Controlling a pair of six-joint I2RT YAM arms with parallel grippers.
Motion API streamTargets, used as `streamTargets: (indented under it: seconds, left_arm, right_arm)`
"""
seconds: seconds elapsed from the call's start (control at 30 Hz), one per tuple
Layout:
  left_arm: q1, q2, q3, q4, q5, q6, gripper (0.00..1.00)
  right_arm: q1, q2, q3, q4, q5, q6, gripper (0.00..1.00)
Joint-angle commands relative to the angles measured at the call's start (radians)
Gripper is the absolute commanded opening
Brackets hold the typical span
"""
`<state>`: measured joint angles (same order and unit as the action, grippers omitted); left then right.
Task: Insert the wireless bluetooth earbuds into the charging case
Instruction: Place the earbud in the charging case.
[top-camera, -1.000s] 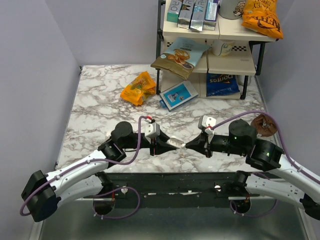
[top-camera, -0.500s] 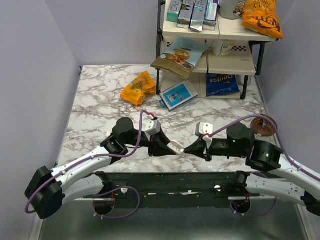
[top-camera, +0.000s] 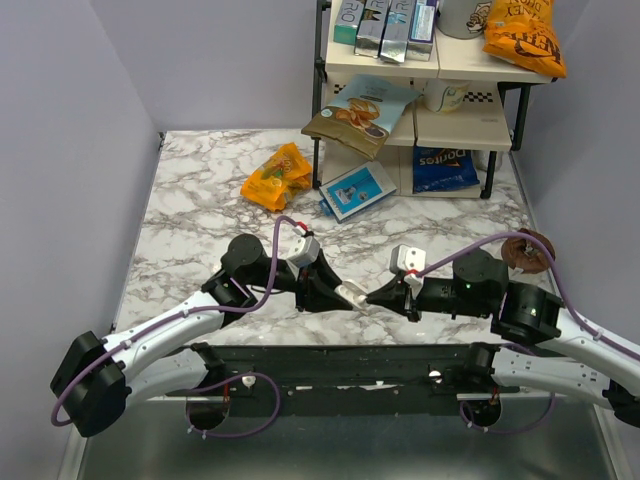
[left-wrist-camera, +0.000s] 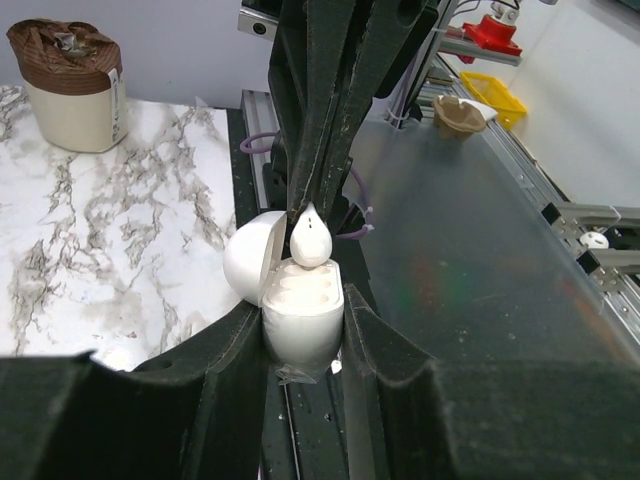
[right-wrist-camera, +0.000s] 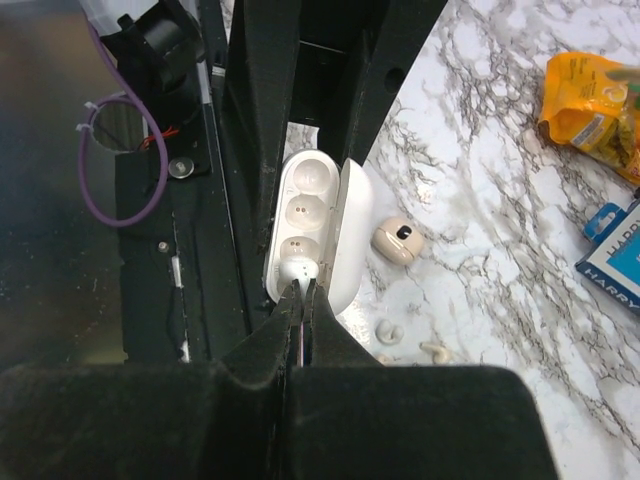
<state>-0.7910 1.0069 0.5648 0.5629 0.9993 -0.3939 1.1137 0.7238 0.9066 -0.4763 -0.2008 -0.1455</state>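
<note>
Above the near edge of the tabletop (top-camera: 200, 220), the left tool (left-wrist-camera: 303, 330) clamps the open charging case (left-wrist-camera: 302, 318). The right tool (right-wrist-camera: 297, 290), pinched tight on an earbud (left-wrist-camera: 309, 240), should press straight down into the matching socket, stem aligned. A blue Doritos bag (top-camera: 445, 167) sits on the far rack.

You are looking at a charging case (left-wrist-camera: 302, 322) of smooth, slightly glossy white plastic, its open lid (left-wrist-camera: 248, 260) equally sleek, and an earbud (left-wrist-camera: 310, 241) of the same shiny plastic. Your left gripper (left-wrist-camera: 303, 330) has matt black, faintly grainy fingers (left-wrist-camera: 225, 350). The table (top-camera: 200, 210) shows polished marble-patterned veining. The orange snack bag (top-camera: 277, 175) looks like crinkled glossy foil.
</note>
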Motion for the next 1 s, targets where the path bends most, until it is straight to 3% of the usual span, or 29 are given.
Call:
streamTargets:
  seconds: [0.0,0.6,0.77,0.97]
  left_arm:
    - [0.006,0.001,0.015,0.065,0.044,-0.014,0.0]
    - [0.006,-0.007,-0.002,0.101,0.01,-0.017,0.0]
    - [0.006,-0.01,0.003,0.084,-0.004,-0.005,0.0]
    - [0.007,-0.014,-0.005,0.084,-0.016,-0.003,0.0]
  right_arm:
    - [0.012,0.006,-0.008,0.036,0.037,-0.022,0.01]
    - [0.037,0.017,-0.032,0.045,0.031,-0.011,0.02]
    - [0.037,0.006,-0.029,0.042,0.044,0.003,0.23]
    - [0.037,-0.006,-0.025,0.053,0.07,0.017,0.37]
